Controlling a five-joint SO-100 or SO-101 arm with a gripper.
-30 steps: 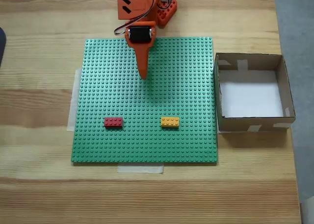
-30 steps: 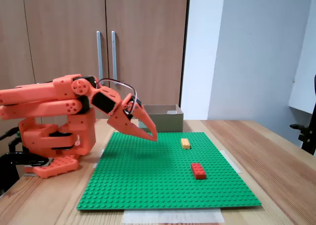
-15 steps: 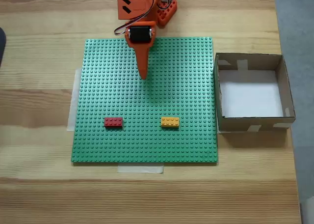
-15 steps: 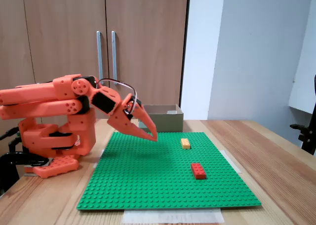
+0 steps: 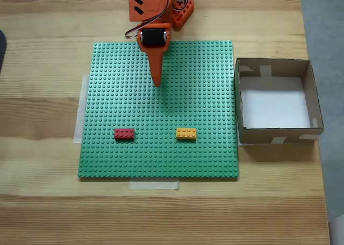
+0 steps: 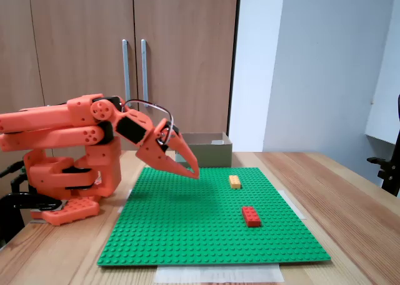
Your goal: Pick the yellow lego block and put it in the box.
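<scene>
**Yellow brick waits, arm not there yet**

The yellow lego block (image 5: 186,132) sits on the green baseplate (image 5: 204,84), near the edge closest to the box (image 5: 275,134). A red brick (image 5: 124,132) lies in the same row, well apart. The fingers (image 5: 157,84) hang above the plate, far from both bricks, pressed together and holding nothing.

The studs may grip the block, so a weak pinch could slip off. The arm might also go for the red brick.

A fixed view from above shows the box's white bottom. The side view (image 6: 188,170) shows the fingers are up off the plate.
</scene>
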